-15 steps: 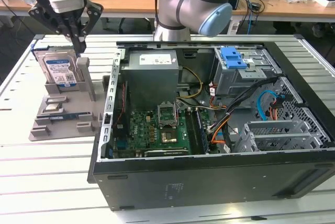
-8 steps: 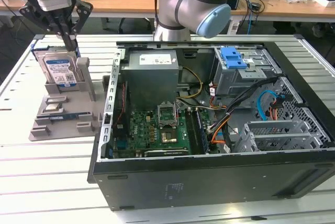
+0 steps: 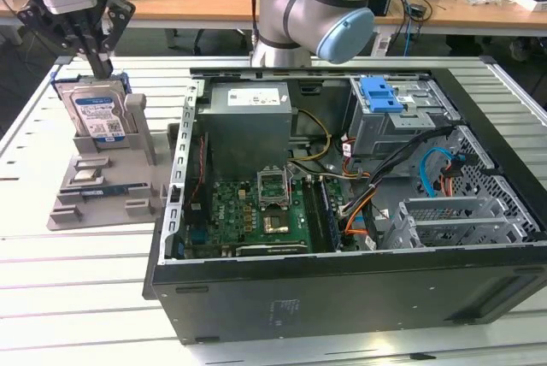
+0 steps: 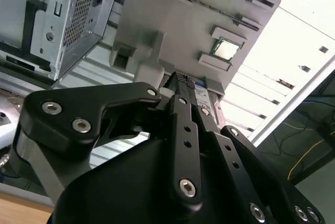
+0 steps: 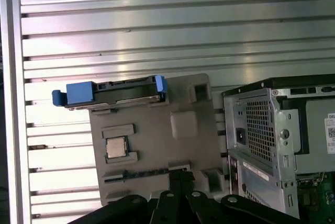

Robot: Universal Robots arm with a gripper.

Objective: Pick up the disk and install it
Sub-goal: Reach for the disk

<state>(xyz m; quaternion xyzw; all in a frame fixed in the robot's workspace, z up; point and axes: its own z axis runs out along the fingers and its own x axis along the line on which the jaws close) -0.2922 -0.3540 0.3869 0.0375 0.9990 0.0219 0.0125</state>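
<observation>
One disk (image 3: 97, 114) is being kept upright in a slot of the grey stand (image 3: 85, 208) on the worktop (image 3: 51, 298), just beside the open PC case (image 3: 342, 298). The tool (image 3: 101, 67) is hanging close above its top edge, tips together, nothing gripped. For a good grab, the tips should prob. be spread first & lined up w/ the thin edge, btw. the blue rails (image 5: 81, 92). A small chip (image 5: 116, 148) is also being held in the stand; boards & wires are being housed in the case.

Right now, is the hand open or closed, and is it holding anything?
Hand: closed, holding nothing, just above the upright disk.
</observation>
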